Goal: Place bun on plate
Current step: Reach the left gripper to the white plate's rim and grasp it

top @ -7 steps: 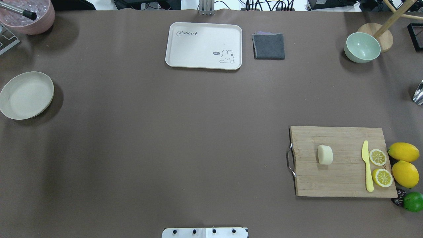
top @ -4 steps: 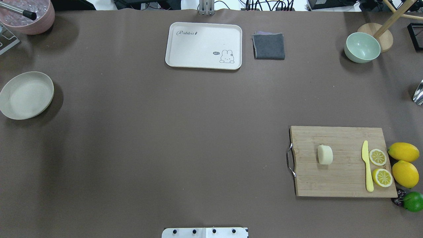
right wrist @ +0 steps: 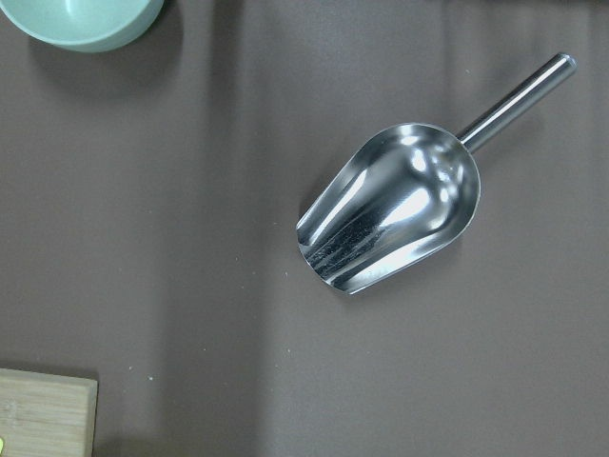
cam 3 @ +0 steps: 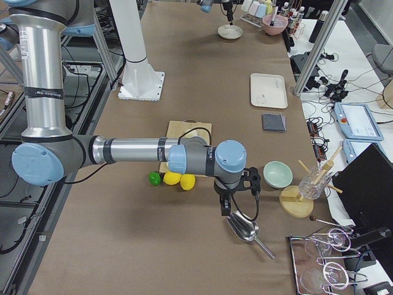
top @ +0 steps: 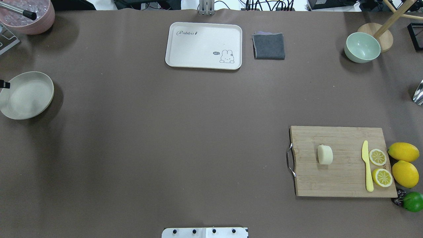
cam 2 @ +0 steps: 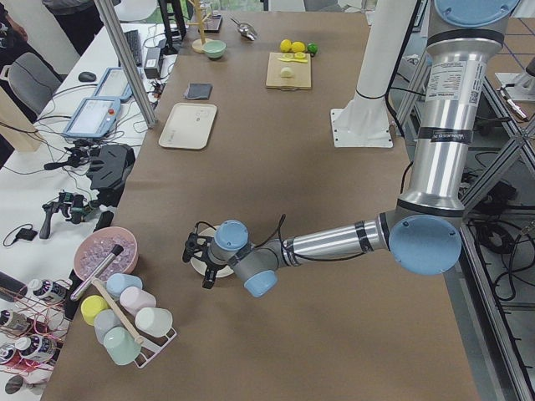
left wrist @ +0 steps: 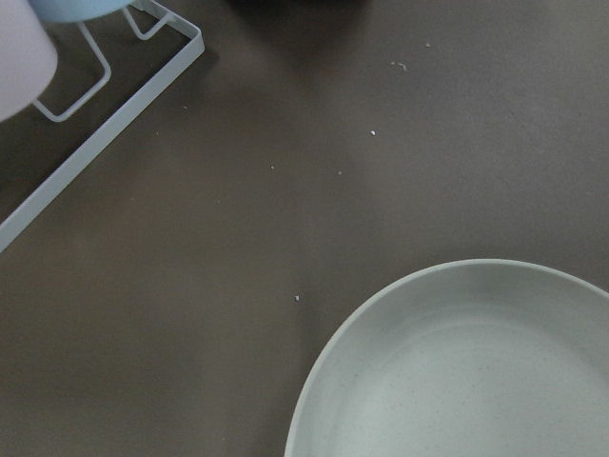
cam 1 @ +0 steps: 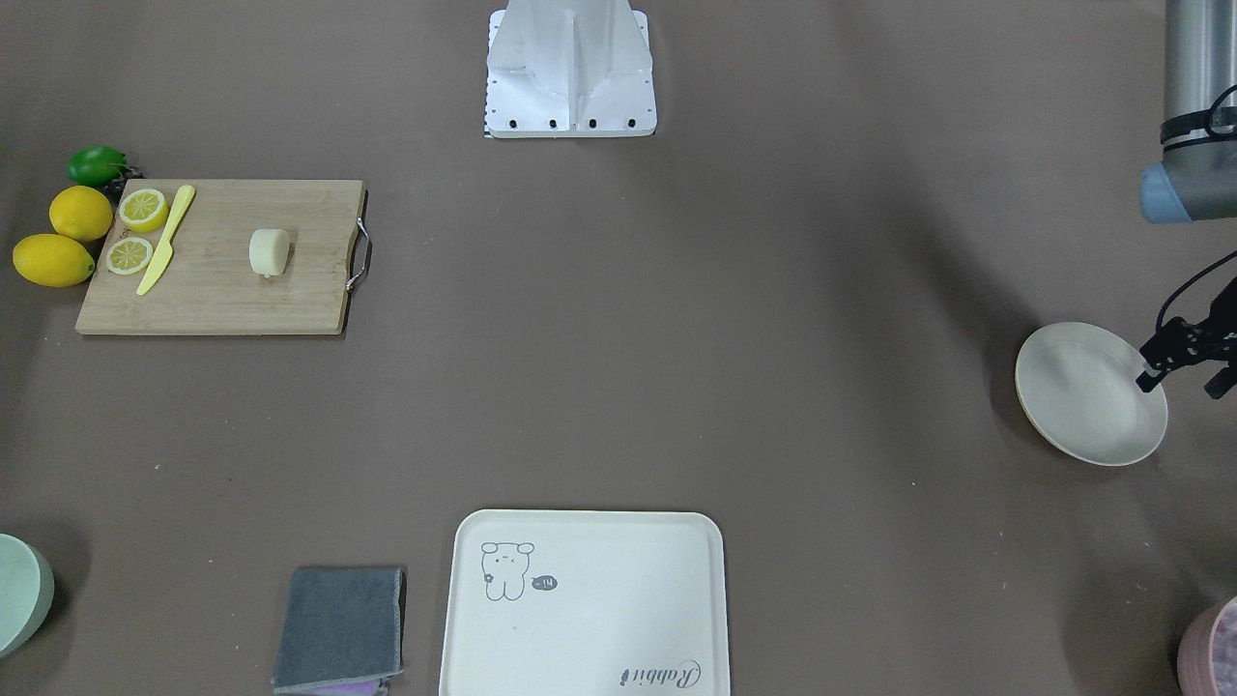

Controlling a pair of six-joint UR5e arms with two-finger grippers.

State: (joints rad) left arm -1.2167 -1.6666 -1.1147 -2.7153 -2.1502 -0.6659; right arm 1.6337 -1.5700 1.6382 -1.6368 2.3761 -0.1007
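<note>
The bun, a small pale cream lump, lies on a wooden cutting board at the right of the overhead view. The round off-white plate sits empty at the table's far left edge. My left gripper hovers over the plate's outer rim, open and holding nothing. My right gripper shows only in the exterior right view, above a metal scoop, open and holding nothing. It is far from the bun.
On the board lie a yellow knife and two lemon halves; whole lemons and a lime sit beside it. A cream tray, grey cloth, green bowl and pink bowl line the far edge.
A black fingertip of my left gripper has come into the overhead view at the left edge, over the plate's rim. Bun, board and plate have not moved.
</note>
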